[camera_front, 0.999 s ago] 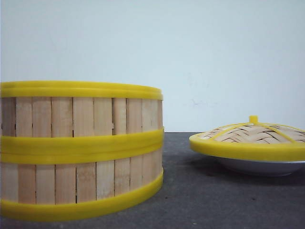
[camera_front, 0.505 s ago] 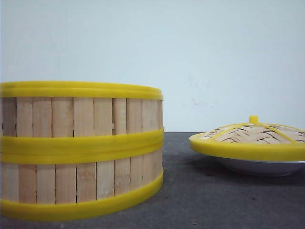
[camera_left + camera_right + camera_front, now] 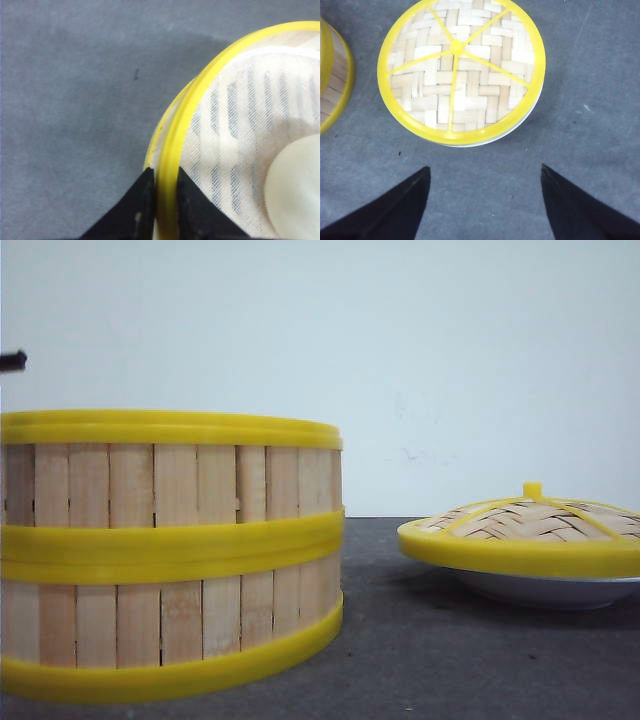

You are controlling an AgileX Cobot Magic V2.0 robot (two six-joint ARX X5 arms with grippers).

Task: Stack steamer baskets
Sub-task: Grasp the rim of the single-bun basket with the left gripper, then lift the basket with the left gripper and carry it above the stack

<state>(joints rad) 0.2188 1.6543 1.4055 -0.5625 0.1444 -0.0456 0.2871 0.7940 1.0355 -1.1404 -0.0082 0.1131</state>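
Two steamer baskets point(image 3: 170, 550) stand stacked at the left of the grey surface point(image 3: 450, 660), upright, openings facing up, rims level and walls aligned. Left end effector point(image 3: 161, 187) pinches the yellow top rim of a basket, one finger outside the wall and one inside, above a white perforated liner point(image 3: 245, 145). Right end effector point(image 3: 485, 200) is spread wide, holding nothing, above the woven lid point(image 3: 460, 70). That lid rests on a white dish point(image 3: 550, 588), well apart from the stack.
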